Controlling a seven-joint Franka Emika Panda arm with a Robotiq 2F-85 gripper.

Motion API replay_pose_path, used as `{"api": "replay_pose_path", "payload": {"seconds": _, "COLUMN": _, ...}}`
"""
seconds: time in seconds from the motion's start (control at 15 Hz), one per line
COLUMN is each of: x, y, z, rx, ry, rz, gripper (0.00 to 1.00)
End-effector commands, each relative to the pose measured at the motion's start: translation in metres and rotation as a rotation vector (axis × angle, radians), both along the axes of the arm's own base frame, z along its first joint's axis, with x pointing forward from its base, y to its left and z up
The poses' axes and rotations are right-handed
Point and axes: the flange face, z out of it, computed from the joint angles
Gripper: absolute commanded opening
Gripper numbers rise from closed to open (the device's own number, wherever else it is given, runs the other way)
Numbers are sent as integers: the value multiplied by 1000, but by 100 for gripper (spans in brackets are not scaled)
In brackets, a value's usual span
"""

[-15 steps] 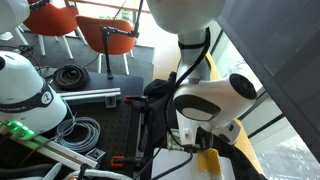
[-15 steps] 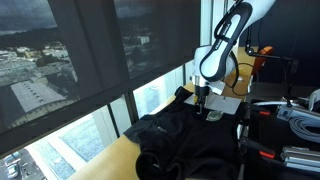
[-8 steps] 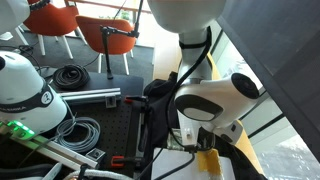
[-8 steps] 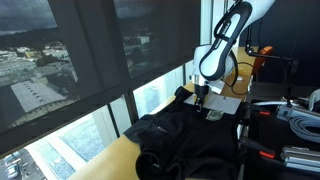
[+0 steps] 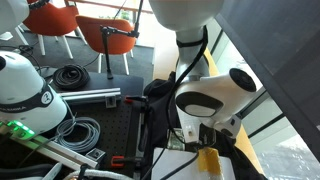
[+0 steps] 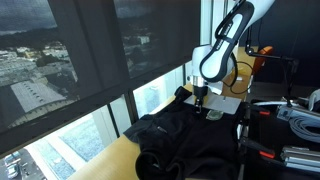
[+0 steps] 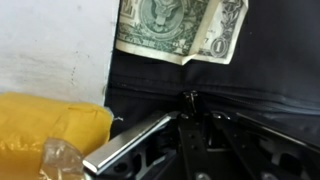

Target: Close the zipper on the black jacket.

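The black jacket (image 6: 185,142) lies spread on the table by the window. In the wrist view it fills the right side (image 7: 270,80). The zipper (image 7: 250,103) runs as a thin dark line across the fabric. My gripper (image 7: 189,100) points down at the jacket's far end (image 6: 201,98). Its fingers are closed together on the small zipper pull. In an exterior view the arm's white body (image 5: 215,95) hides the top of the gripper and part of the jacket.
A dollar bill (image 7: 180,28) lies on the jacket just beyond the gripper. A yellow pad (image 7: 50,125) and a white sheet (image 7: 50,45) lie beside it. The yellow pad also shows in an exterior view (image 5: 208,160). Coiled cables (image 5: 70,74), orange chairs (image 5: 105,35) and clamps stand around.
The arm has shifted very slightly. The gripper has closed at the same spot on the jacket.
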Motion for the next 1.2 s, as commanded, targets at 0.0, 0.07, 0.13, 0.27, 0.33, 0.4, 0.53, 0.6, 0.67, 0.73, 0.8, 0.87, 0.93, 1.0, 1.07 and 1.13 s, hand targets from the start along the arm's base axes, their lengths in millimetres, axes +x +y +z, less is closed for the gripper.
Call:
{"api": "replay_pose_path", "payload": {"seconds": 0.0, "x": -5, "y": 32, "z": 0, "rx": -26, "ry": -6, "rz": 78, "gripper": 3}}
{"api": "replay_pose_path", "payload": {"seconds": 0.07, "x": -5, "y": 38, "z": 0, "rx": -33, "ry": -7, "rz": 99, "gripper": 3}}
{"api": "replay_pose_path", "payload": {"seconds": 0.13, "x": -4, "y": 45, "z": 0, "rx": -42, "ry": -10, "rz": 120, "gripper": 3}}
{"api": "replay_pose_path", "payload": {"seconds": 0.27, "x": -3, "y": 58, "z": -3, "rx": -60, "ry": -13, "rz": 157, "gripper": 3}}
{"api": "replay_pose_path", "payload": {"seconds": 0.33, "x": -3, "y": 65, "z": -3, "rx": -67, "ry": -14, "rz": 175, "gripper": 3}}
{"api": "replay_pose_path", "payload": {"seconds": 0.4, "x": -3, "y": 72, "z": -5, "rx": -74, "ry": -16, "rz": 194, "gripper": 3}}
{"api": "replay_pose_path", "payload": {"seconds": 0.53, "x": -5, "y": 86, "z": -7, "rx": -84, "ry": -17, "rz": 226, "gripper": 3}}
{"api": "replay_pose_path", "payload": {"seconds": 0.6, "x": -5, "y": 92, "z": -9, "rx": -89, "ry": -18, "rz": 242, "gripper": 3}}
{"api": "replay_pose_path", "payload": {"seconds": 0.67, "x": -5, "y": 97, "z": -9, "rx": -96, "ry": -19, "rz": 257, "gripper": 3}}
{"api": "replay_pose_path", "payload": {"seconds": 0.73, "x": -4, "y": 99, "z": -9, "rx": -106, "ry": -27, "rz": 271, "gripper": 3}}
{"api": "replay_pose_path", "payload": {"seconds": 0.8, "x": -4, "y": 102, "z": -8, "rx": -116, "ry": -31, "rz": 285, "gripper": 3}}
{"api": "replay_pose_path", "payload": {"seconds": 0.87, "x": -3, "y": 104, "z": -7, "rx": -125, "ry": -38, "rz": 298, "gripper": 3}}
{"api": "replay_pose_path", "payload": {"seconds": 0.93, "x": -2, "y": 106, "z": -6, "rx": -132, "ry": -42, "rz": 307, "gripper": 3}}
{"api": "replay_pose_path", "payload": {"seconds": 1.0, "x": -1, "y": 108, "z": -5, "rx": -140, "ry": -46, "rz": 318, "gripper": 3}}
{"api": "replay_pose_path", "payload": {"seconds": 1.07, "x": -1, "y": 111, "z": -4, "rx": -148, "ry": -52, "rz": 331, "gripper": 3}}
{"api": "replay_pose_path", "payload": {"seconds": 1.13, "x": 0, "y": 114, "z": -2, "rx": -154, "ry": -57, "rz": 340, "gripper": 3}}
